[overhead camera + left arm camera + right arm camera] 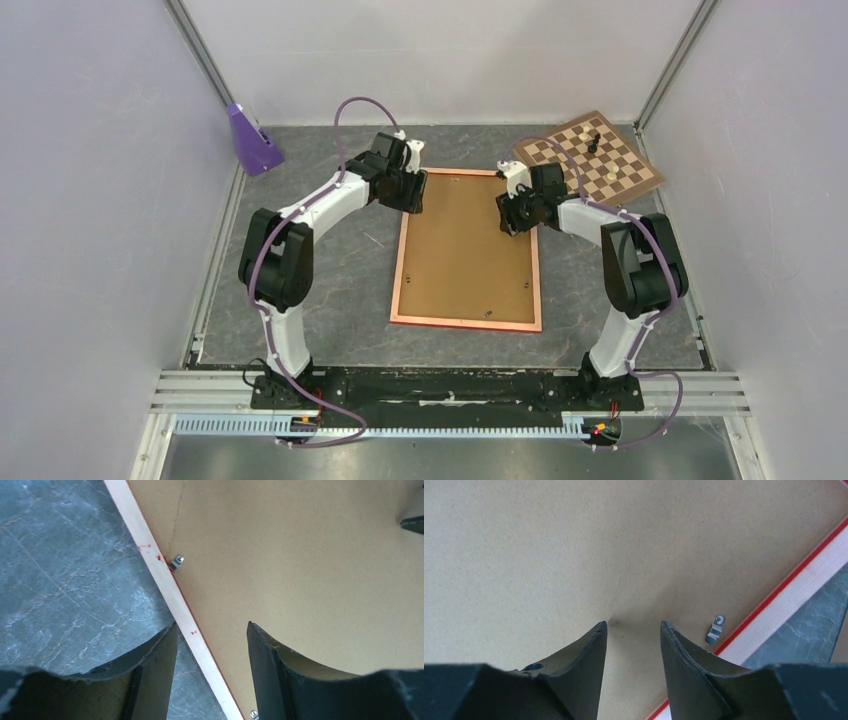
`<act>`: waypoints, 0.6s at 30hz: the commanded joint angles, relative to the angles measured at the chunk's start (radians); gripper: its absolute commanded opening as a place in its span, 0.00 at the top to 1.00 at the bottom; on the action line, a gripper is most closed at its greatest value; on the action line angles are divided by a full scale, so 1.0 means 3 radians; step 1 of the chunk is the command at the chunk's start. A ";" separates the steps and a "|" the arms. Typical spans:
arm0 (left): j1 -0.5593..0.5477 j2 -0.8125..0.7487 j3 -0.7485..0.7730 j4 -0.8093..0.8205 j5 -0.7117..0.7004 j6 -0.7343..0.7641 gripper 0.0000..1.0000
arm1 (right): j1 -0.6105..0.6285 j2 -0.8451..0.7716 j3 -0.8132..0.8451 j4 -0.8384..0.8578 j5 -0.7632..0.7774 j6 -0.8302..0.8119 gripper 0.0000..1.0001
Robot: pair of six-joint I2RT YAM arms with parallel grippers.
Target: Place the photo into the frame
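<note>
The plain brown backing board (465, 250) fills the thin orange-red rectangular frame (465, 322); the photo is unseen, presumably beneath. Over that board, left gripper (211, 627) and right gripper (634, 624) hang empty, jaws apart.

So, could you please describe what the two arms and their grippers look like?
Both the left arm and the right arm have white links with bulky black joints and stand on black bases. A purple cable runs along each, looping free near the wrist. The left gripper and the right gripper each have two dark fingers that curve inward and taper to pointed tips.
</note>
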 commanded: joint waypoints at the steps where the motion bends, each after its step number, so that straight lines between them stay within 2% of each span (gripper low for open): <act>1: -0.0030 -0.0006 0.0070 -0.0119 0.0286 0.0243 0.40 | 0.0034 -0.0217 0.0089 -0.0259 0.0164 -0.0116 0.53; 8: -0.0214 0.0159 0.0213 -0.0209 0.0345 0.0245 0.41 | 0.0037 -0.0095 0.0179 -0.0400 0.0394 -0.0182 0.53; 18: -0.0561 0.0477 0.0351 -0.0335 0.0129 0.0358 0.43 | 0.0045 0.0075 0.0440 -0.0648 0.0680 -0.0236 0.55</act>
